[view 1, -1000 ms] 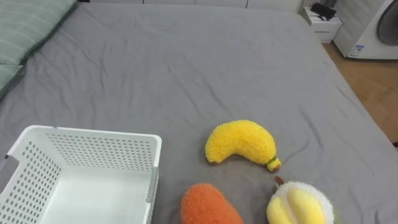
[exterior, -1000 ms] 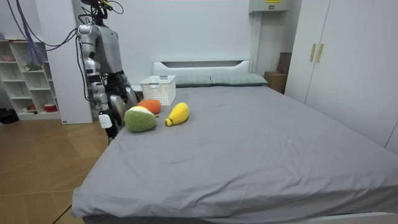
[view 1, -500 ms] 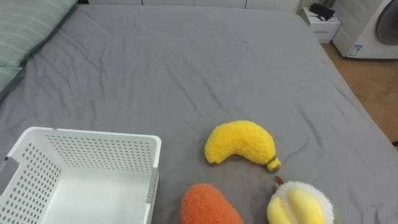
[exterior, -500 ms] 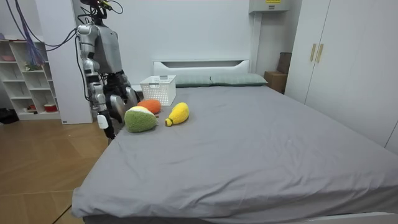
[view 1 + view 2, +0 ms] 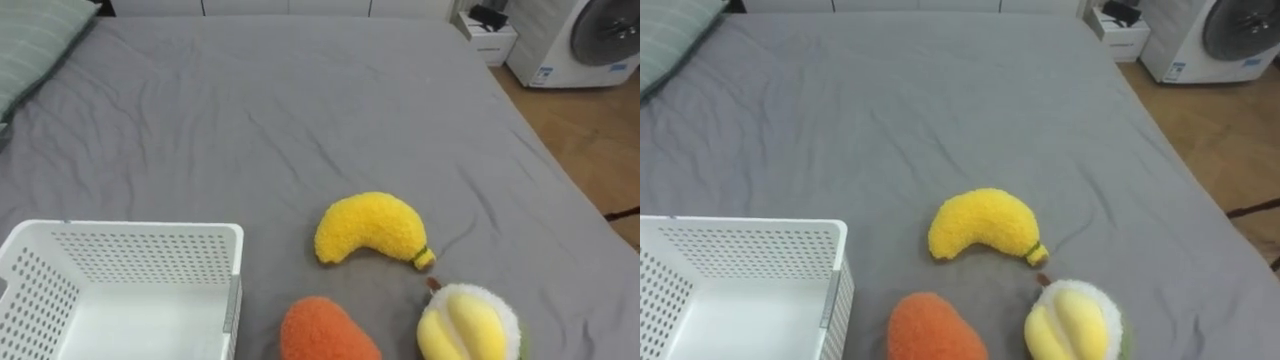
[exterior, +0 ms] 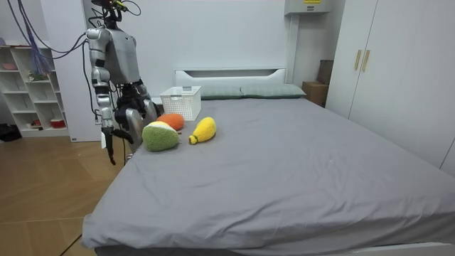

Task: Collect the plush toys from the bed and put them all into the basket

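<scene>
Grey bed (image 5: 300, 100): yellow-white plush (image 5: 468, 325) at 5 o'clock, long axis 12–6, nearest my right hand (image 6: 110, 146) (hanging bedside; grip state I cannot tell).

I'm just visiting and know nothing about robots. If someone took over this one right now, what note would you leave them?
Hands: neither holds a toy; the right hand hangs beside the bed's edge.
Things: banana toy, orange toy and green-yellow plush fruit lie on the grey bed, right of the white basket. No toy in the part of the basket that shows.
Done: nothing collected.
Left: all three toys into the basket.
</scene>
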